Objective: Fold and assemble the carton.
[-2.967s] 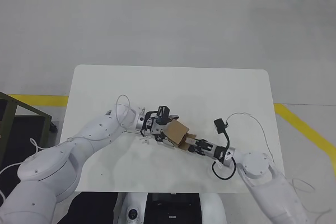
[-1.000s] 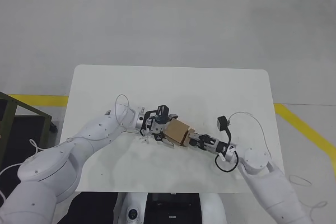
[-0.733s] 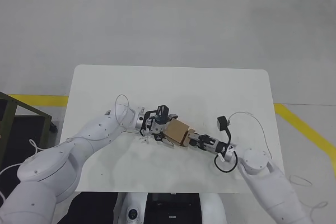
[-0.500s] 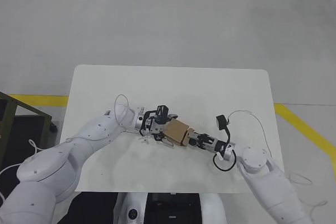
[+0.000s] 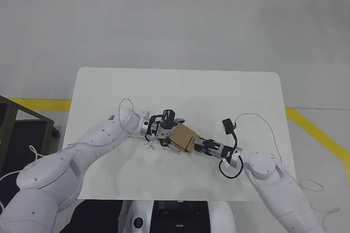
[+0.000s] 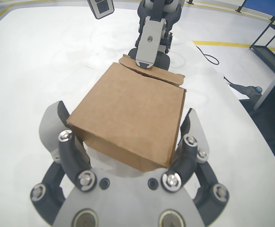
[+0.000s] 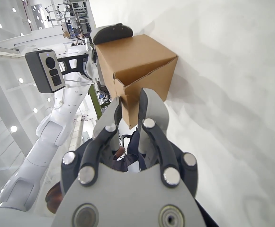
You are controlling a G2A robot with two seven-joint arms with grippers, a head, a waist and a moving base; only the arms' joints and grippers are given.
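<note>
From above, the carton (image 5: 182, 138) is above the middle of the surface (image 5: 233, 93), held between the two arms. The left arm has the end toward the robot's left and the right arm has the other end. The step in hand looks like folding an end flap shut. To do it well, the left arm should act as a steady anchor while the right swings the flap about its crease instead of tugging along the carton's length. A pull that way could drag the carton out of the left grip.

In the left wrist view, the carton (image 6: 132, 116) is held up off the surface (image 6: 33, 60) with the left jaws spread wide across its near end. One pad (image 6: 62, 113) is against each side wall, but the jaws are fully open and do not clamp the body across its width. Any squeeze should stay light, since the walls are thin board and the tube could buckle. At the far end, the right jaws pinch the flap (image 6: 161, 74) from above and below.

In the right wrist view, the carton (image 7: 137, 55) has its open end toward the camera, and the hollow inside shows. The right jaws are nearly closed, with only the flap (image 7: 130, 119) between them. A torn-looking edge beside the grip suggests turning the flap slowly.
</note>
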